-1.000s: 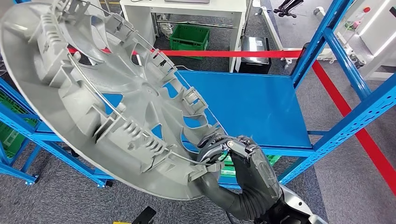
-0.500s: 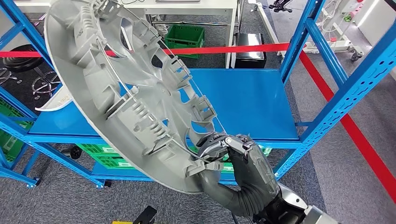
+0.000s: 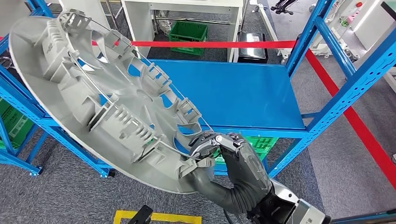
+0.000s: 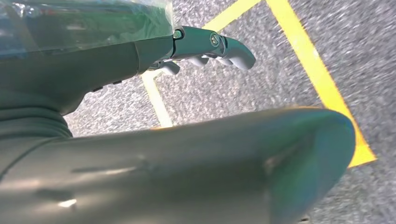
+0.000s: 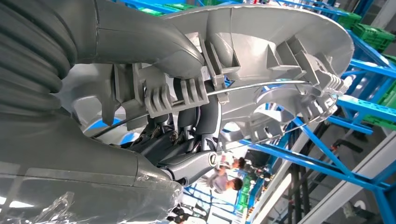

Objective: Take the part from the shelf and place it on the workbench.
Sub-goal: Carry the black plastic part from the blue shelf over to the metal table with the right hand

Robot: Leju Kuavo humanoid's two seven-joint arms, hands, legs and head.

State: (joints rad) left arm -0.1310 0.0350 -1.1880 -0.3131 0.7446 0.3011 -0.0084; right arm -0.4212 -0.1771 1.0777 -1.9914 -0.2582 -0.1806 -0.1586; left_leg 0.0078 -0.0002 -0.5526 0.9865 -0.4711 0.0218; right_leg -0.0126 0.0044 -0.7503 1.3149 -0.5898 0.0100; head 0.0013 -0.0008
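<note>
Right hand (image 3: 224, 161) grips the big round grey plastic wheel cover (image 3: 107, 100) at its lower rim, held tilted in the air in front of the blue metal shelf (image 3: 243, 93). Probably light but wide and flexible; rim ribs look the best hold. Left hand (image 4: 205, 44) hangs released, w/ nothing in it.

The big grey part (image 3: 107, 98) I hold covers much of the blue shelf (image 3: 243, 93) behind it. My right hand (image 3: 229, 163) grips its rim, so my fingertips are hidden among the ribs. My left hand (image 4: 205, 44) is empty; I can see its fingers lie open.
</note>
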